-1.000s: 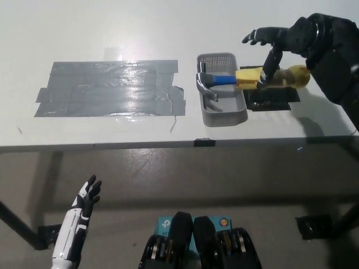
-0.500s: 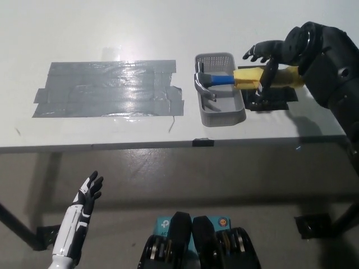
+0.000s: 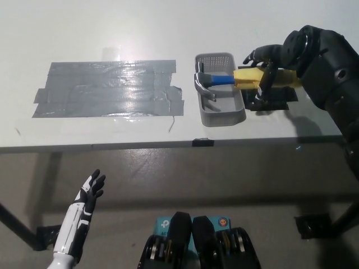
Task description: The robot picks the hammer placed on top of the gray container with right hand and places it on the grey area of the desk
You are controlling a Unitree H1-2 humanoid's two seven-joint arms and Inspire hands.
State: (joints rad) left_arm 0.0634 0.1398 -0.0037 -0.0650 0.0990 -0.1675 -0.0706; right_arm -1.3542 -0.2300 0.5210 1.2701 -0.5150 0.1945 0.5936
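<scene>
The hammer (image 3: 224, 79) lies across the rim of the gray container (image 3: 221, 112), with its metal head (image 3: 202, 84) inside and its yellow handle (image 3: 248, 77) sticking out to the right. My black right hand (image 3: 268, 60) hangs over the handle, open. Its fingers (image 3: 263, 83) arch down on both sides of the handle, and I cannot tell whether they touch it. The grey taped area (image 3: 106, 88) lies on the white desk to the left of the container. My white left hand (image 3: 87, 202) rests open below the desk's front edge at lower left.
A black patch (image 3: 273, 101) lies on the desk under the handle, right of the container. A small black mark (image 3: 203, 142) sits on the desk's front edge (image 3: 140, 147). Floor shows below the desk.
My right hand has come down and drawn in over the yellow handle, its fingers still open. The hammer and container have not moved. The left hand stays low.
</scene>
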